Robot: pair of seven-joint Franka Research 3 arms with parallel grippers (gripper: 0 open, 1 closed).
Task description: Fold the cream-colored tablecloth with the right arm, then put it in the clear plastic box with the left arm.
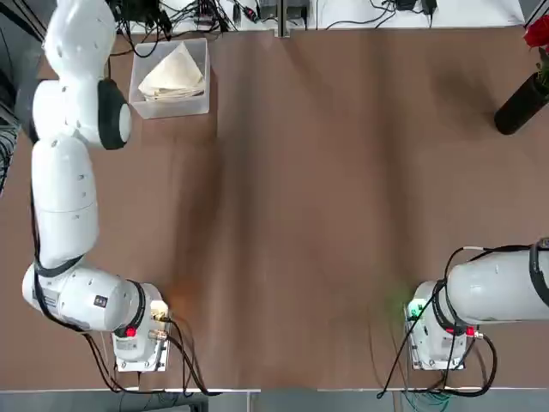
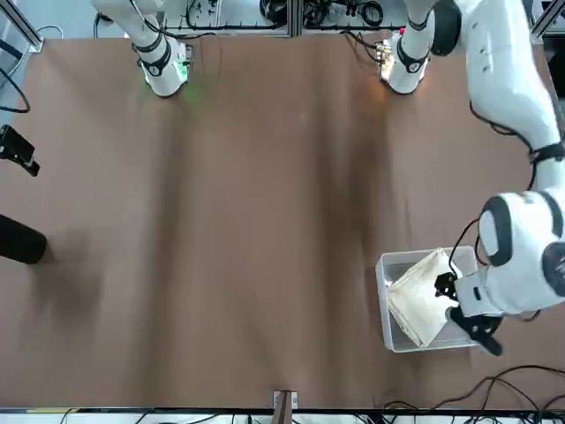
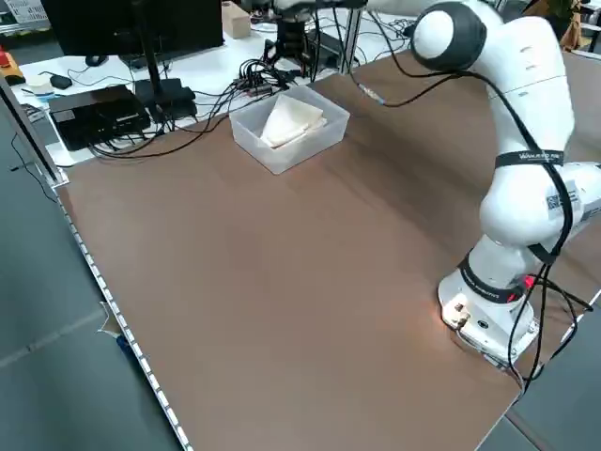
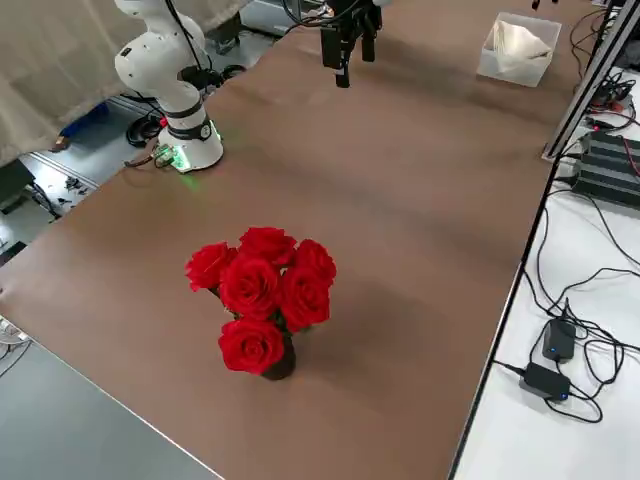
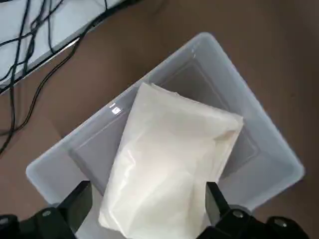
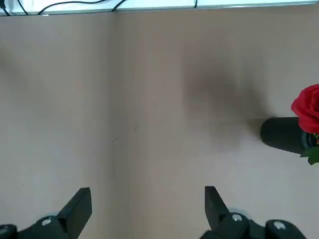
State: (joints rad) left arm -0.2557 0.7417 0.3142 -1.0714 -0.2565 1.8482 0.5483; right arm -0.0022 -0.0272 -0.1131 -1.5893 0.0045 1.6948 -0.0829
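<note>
The cream-colored tablecloth point(image 5: 169, 169) lies folded inside the clear plastic box point(image 5: 269, 149), which stands at the table's far left corner point(image 1: 171, 107). My left gripper point(image 5: 147, 191) hangs just above the box, open, its fingers apart on either side of the cloth and holding nothing. In the front view the cloth point(image 2: 419, 300) leans against one wall of the box point(image 2: 386, 300). My right gripper point(image 6: 147, 193) is open over bare table, raised well above it point(image 4: 347, 50), far from the box.
A dark vase of red roses point(image 4: 265, 300) stands near the far right edge of the table point(image 1: 519, 103). Cables and electronics point(image 3: 113, 113) lie on the white bench behind the box. The brown tabletop point(image 1: 326, 215) stretches between the two arm bases.
</note>
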